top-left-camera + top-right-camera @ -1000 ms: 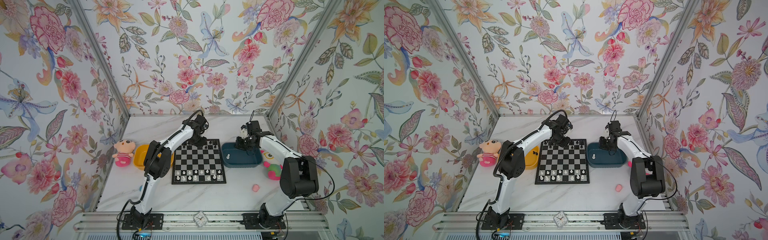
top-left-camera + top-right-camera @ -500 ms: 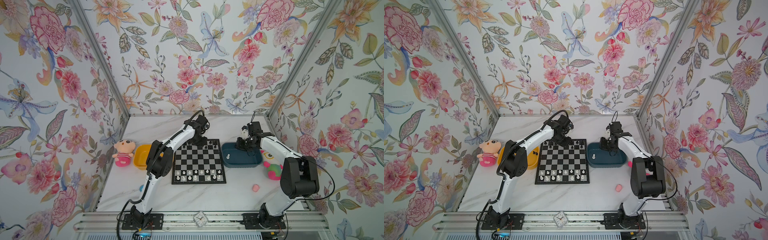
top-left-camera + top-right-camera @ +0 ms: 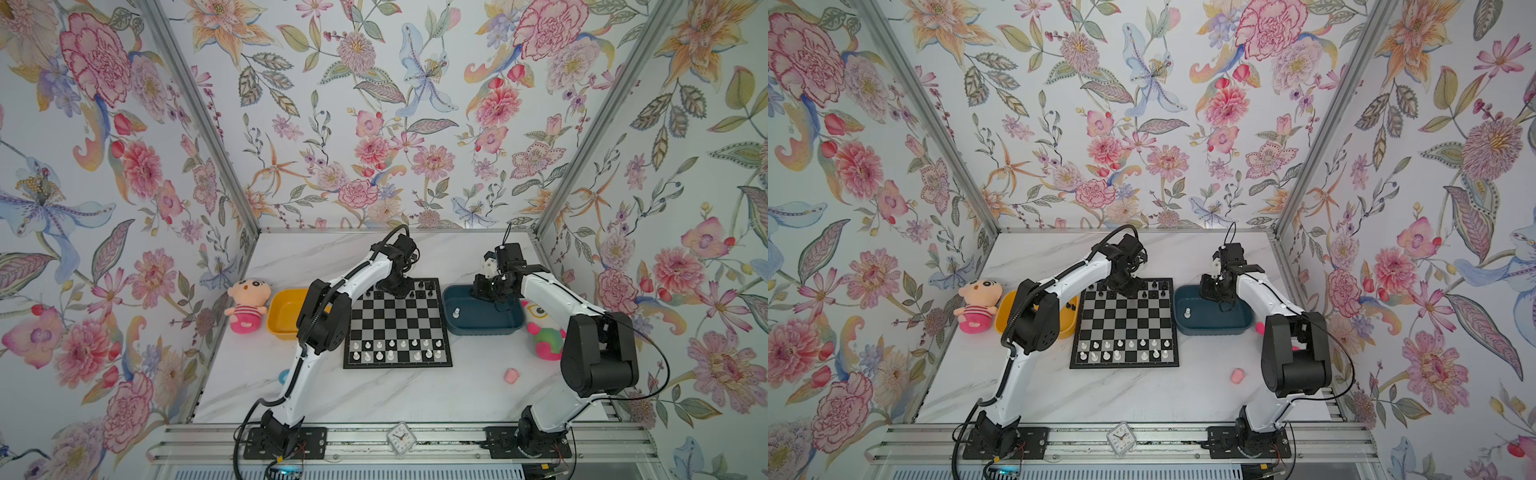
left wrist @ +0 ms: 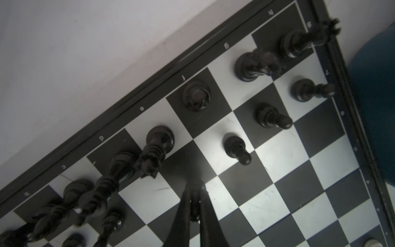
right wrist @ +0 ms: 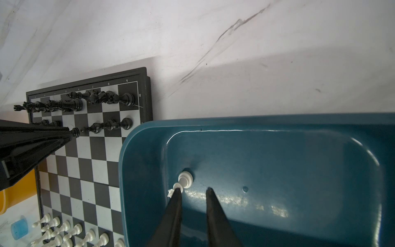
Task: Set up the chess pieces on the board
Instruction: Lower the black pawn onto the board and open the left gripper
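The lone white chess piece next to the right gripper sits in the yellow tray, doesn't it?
Not quite. The white chess piece next to the right gripper sits in the dark blue tray, not the yellow one. The right wrist view shows it on the tray's blue floor, close beside one fingertip.

We see floral wallpaper (image 3: 374, 104) on three walls in both top views: pink, orange and blue blooms on white. Grey metal posts (image 3: 199, 120) run up the two back corners. Under the right fingers (image 5: 214, 205) is the dark blue tray, and beyond it spreads a white marble tabletop (image 5: 235, 64), with grey veins and a soft shadow band. At the near side a metal rail (image 3: 457, 440) edges the table and carries a small clock (image 3: 399, 434). The light is even and soft.
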Motion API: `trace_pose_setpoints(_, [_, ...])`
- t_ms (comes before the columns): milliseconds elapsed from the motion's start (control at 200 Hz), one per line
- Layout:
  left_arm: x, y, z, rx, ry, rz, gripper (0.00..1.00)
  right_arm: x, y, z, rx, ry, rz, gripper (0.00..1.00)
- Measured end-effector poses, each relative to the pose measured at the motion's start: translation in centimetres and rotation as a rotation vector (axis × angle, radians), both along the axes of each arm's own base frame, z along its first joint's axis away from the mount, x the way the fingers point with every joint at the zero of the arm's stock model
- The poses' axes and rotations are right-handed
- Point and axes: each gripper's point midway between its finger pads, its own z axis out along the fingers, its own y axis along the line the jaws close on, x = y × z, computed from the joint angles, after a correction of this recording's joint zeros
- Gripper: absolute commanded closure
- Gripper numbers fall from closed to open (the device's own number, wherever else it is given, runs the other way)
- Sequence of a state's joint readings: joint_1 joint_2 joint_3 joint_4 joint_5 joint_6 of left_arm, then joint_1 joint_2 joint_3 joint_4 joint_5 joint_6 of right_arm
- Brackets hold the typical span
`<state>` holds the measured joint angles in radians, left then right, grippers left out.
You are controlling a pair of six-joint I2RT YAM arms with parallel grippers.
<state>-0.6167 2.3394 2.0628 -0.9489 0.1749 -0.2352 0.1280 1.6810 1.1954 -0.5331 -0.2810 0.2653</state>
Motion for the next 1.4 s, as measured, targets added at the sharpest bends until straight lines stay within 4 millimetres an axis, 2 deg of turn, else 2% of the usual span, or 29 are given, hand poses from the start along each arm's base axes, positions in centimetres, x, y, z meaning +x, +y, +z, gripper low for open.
trace_pose_setpoints(315, [0.40,-0.14,0.19,-0.003,-0.012,0.009,0.95,-0.06,-0.03,-0.14,0.000,0.002,-0.001,0.77])
trace_pose_setpoints(736, [0.83,-0.06,-0.60,0.017,-0.015,0.014,0.94,-0.29,-0.38,-0.15,0.001,-0.002,-0.009,0.77])
trace_pose_setpoints(1401, [0.93,-0.11,-0.81,0.018,-0.012,0.019,0.82,-0.46,-0.54,-0.25,0.001,-0.002,-0.013,0.77])
